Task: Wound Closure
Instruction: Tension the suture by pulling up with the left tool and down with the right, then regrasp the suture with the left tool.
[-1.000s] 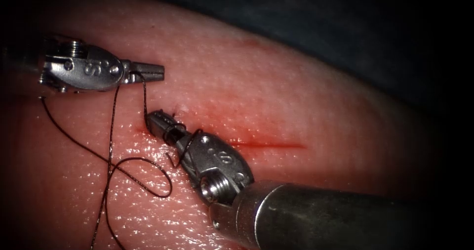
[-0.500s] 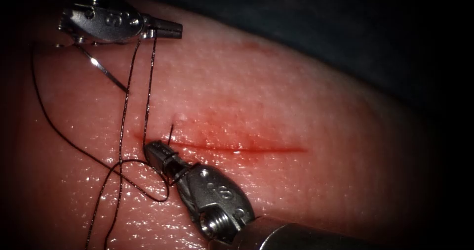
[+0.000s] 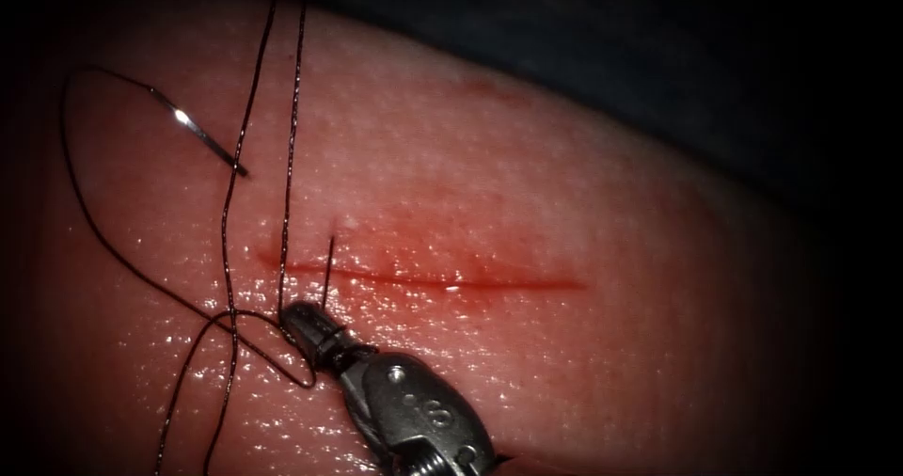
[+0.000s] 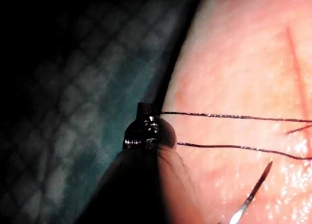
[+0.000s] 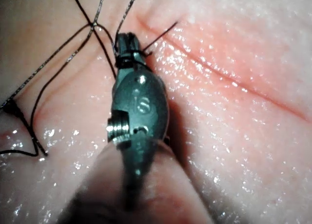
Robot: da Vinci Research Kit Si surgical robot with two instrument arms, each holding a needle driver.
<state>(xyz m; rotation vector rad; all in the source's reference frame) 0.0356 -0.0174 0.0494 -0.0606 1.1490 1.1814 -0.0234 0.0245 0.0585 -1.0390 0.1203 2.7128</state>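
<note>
The step in hand looks like pulling a knot tight. The right tool (image 3: 299, 318) sits just below the left end of the cut (image 3: 451, 280), and its jaws are closed on the thread (image 3: 287, 156). A short end (image 3: 328, 260) of thread sticks up from the cut right beside it.

The left tool (image 4: 146, 117) has gone up and away from the tissue (image 3: 564, 184) since a moment ago, and the right tool has moved down a little. The left tool's jaws look closed on the thread too. Two lines of thread run up toward the left tool, pulled nearly straight.

No tool holds the needle (image 3: 202, 137). It is on the end of the thread, up and to the left of the cut, and it is not stuck in the tissue. More thread lies in loose loops to the left of the right tool.

I think the next move calls for a slow, even pull from both ends, so the knot sits flat on the cut and the thread does not snap or tear the tissue.
</note>
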